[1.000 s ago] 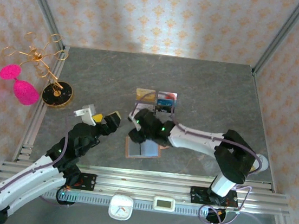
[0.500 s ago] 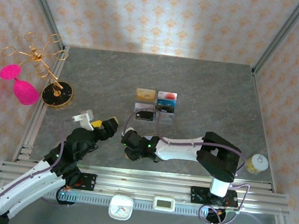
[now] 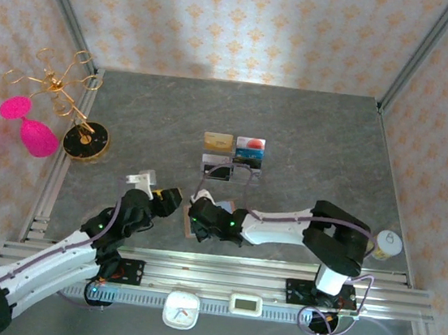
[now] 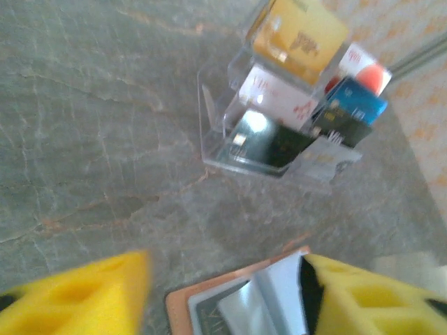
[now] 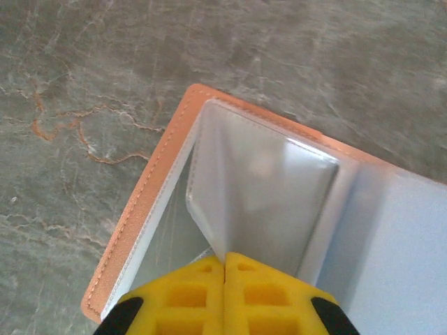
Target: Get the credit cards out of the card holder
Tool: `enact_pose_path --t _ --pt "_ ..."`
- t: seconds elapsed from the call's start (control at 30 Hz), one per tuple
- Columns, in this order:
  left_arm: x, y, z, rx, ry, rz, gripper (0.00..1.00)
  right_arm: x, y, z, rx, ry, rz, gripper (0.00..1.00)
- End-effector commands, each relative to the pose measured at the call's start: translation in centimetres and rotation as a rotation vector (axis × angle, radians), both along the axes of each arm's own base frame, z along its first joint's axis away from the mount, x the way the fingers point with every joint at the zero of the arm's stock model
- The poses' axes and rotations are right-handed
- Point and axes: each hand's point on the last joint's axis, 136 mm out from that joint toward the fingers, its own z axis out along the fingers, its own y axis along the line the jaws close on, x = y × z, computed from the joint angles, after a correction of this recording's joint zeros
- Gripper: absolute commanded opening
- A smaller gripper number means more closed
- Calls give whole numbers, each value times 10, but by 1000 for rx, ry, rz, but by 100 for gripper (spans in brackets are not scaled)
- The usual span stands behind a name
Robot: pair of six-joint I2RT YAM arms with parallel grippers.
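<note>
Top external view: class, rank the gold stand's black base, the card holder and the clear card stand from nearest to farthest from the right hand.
1. The card holder, directly under the right hand.
2. The clear card stand, behind it, mid-table.
3. The black base, far left by the table's edge.

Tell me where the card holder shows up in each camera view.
Top external: card holder low centre, mostly under the right end effector.
Left wrist: card holder at bottom centre.
Right wrist: card holder central, open, sleeve pinched.
Shared landmark: grey veined table.
</note>
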Motion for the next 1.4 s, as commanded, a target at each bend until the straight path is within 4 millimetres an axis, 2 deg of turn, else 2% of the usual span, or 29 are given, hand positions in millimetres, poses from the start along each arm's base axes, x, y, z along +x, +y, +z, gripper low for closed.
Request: enact_pose_path --t 0.0,0.13,0.17,0.27,0.37,0.43,0.67,0.8,0.87,0.93,1.0,1.1,1.13,1.17,1.23,1.3,1.37 --pt "-4 -22 -5 -56 16 -104 37 11 5 33 179 -8 -110 0" --pt "-10 -38 -21 -57 60 -174 14 13 1 45 256 -6 -156 0" --pt "-11 -42 -23 -56 66 -191 11 13 1 48 272 -6 -166 0" --pt "-12 -56 -30 -46 88 -237 11 12 2 52 300 2 -174 1" --pt "-13 -75 -32 -53 104 -303 15 15 -6 57 305 -14 -209 24" --pt "-14 -87 -37 -41 127 -343 16 21 -19 65 316 -51 -260 32" --pt "-15 -129 -47 10 175 -471 16 31 -75 100 344 -177 -420 31" --pt "-13 -141 -67 70 244 -497 16 28 -94 104 361 -190 -455 31" --pt "-13 -140 -80 107 283 -499 15 27 -100 103 365 -186 -464 31" --pt "-14 -143 -82 109 297 -511 15 25 -101 100 357 -178 -457 31" --pt "-14 -145 -72 75 276 -513 15 24 -98 97 350 -167 -435 31" --pt "-10 -138 -38 13 189 -461 22 25 -89 94 341 -140 -380 28" --pt "-9 -132 -26 1 159 -434 25 26 -83 97 355 -131 -348 27" --pt "-8 -123 -17 -4 137 -400 30 27 -75 90 341 -102 -302 27" --pt "-9 -104 -11 9 113 -331 35 25 -57 86 335 -61 -220 25" --pt "-11 -82 -15 34 115 -268 33 26 -42 79 296 -39 -167 24" --pt "-16 -63 -29 48 151 -225 26 29 -28 62 238 -4 -136 24"
